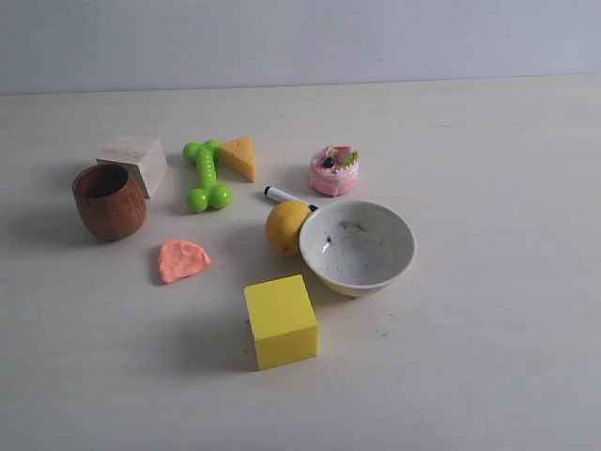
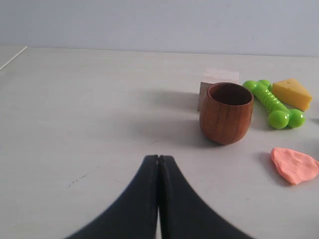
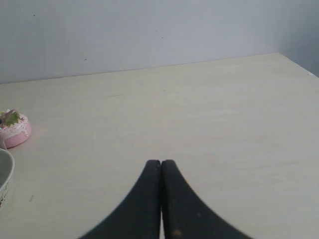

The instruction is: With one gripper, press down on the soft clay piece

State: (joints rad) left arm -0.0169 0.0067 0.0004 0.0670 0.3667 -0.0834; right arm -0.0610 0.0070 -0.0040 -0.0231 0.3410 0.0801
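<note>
The soft clay piece (image 1: 182, 260) is a small flat salmon-orange half-disc lying on the table between the wooden cup and the yellow cube. It also shows in the left wrist view as the clay piece (image 2: 294, 165), well off to one side of my left gripper (image 2: 158, 158). That gripper is shut, fingertips pressed together with nothing between them, over bare table. My right gripper (image 3: 160, 163) is also shut and empty, far from the clay, which does not show in its view. Neither gripper appears in the exterior view.
Around the clay stand a brown wooden cup (image 1: 109, 201), a pale wooden block (image 1: 134, 163), a green toy bone (image 1: 206, 175), a cheese wedge (image 1: 240, 157), a yellow cube (image 1: 281, 321), a white bowl (image 1: 358, 246), a yellow ball (image 1: 286, 226), a marker (image 1: 285, 196) and a pink toy cake (image 1: 334, 170).
</note>
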